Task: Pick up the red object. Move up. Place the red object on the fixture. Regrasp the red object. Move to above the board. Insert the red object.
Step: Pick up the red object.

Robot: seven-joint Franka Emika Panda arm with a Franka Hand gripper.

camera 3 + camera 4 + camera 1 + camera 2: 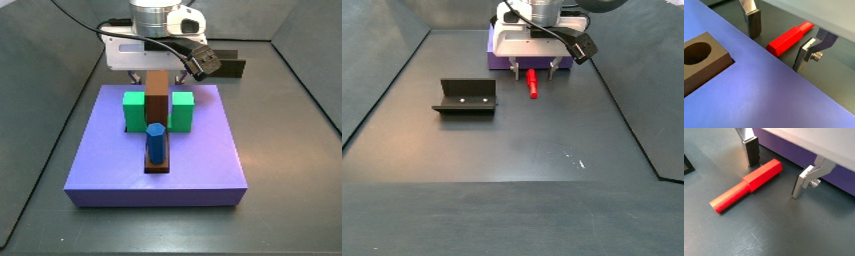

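Here's the pincer down low at the edge of the board, its two silver fingers spread wide apart, open, with nothing clamped between them. The red object lies flat on the dark floor, and one end of it sits in the gap between the fingers; in both wrist views there is clear space on either side, pads not touching it. In a wrist view the peg reaches toward the board's side wall, lying on the floor just beside it.

From a side view, the red object points out from the foot of the board into open floor, the pincer standing right over its near-board end. The fixture stands apart on the floor, well clear of the peg, open side up.

The other angle shows the board from its far side: two green blocks and a brown slab on top, and a blue cylinder standing upright on the slab. The arm hangs behind the board there, the pincer itself partly visible; the fixture peeks out beyond
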